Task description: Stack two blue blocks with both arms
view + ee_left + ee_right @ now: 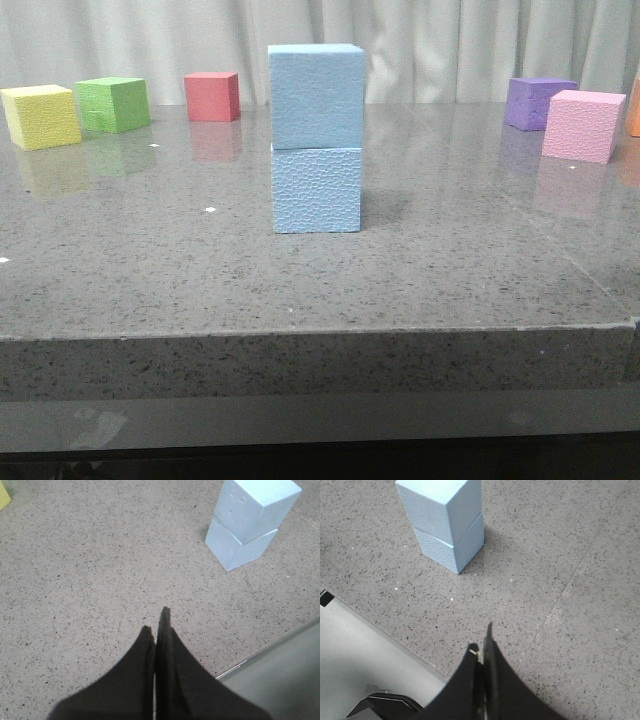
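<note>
Left tool (159,622), right tool (482,642): black, angular, tapered fingers.

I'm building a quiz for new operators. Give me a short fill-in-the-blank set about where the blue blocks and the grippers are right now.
1. The upper blue block rests on top of the ____ blue block.
2. The left gripper and right gripper both have their fingers ____.
3. Neither gripper is ____ the blocks.
4. The cube directly in front of the purple cube is ____.

Missing words: lower; shut; touching; pink
</note>
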